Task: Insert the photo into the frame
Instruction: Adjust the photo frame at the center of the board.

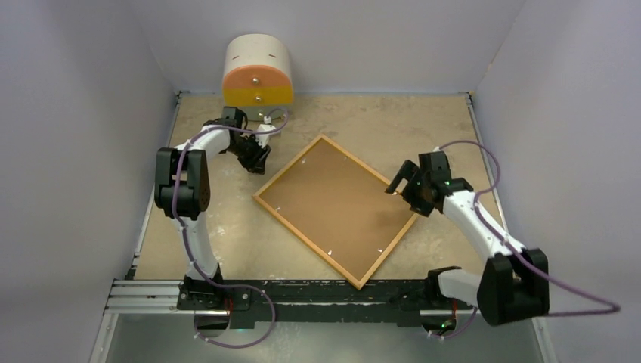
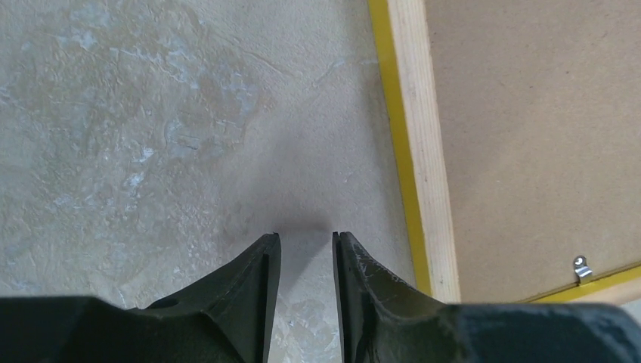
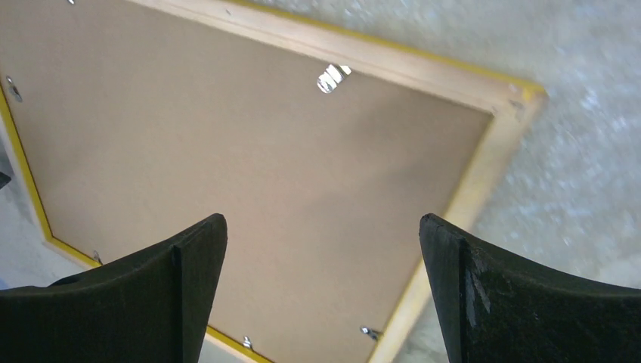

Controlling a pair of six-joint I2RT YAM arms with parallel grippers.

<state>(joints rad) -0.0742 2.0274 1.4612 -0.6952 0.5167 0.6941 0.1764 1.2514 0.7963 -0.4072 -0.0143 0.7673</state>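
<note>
The frame [image 1: 289,167] lies back up and turned like a diamond at the table's middle. Its light wood rails have a yellow edge. The brown hardboard backing sheet [image 1: 336,208] fills it, held by small metal clips [image 3: 330,77]. The photo is hidden. My left gripper [image 1: 261,160] hangs low over bare table just left of the frame's upper-left rail [image 2: 423,166]. Its jaws [image 2: 306,236] are a narrow gap apart and empty. My right gripper [image 1: 399,181] is wide open and empty above the backing [image 3: 249,159] near the frame's right corner [image 3: 521,94].
A rounded cream container with an orange and yellow front [image 1: 257,72] stands at the back, just behind my left gripper. Grey walls close in the table on three sides. A metal rail [image 1: 151,295] runs along the near edge.
</note>
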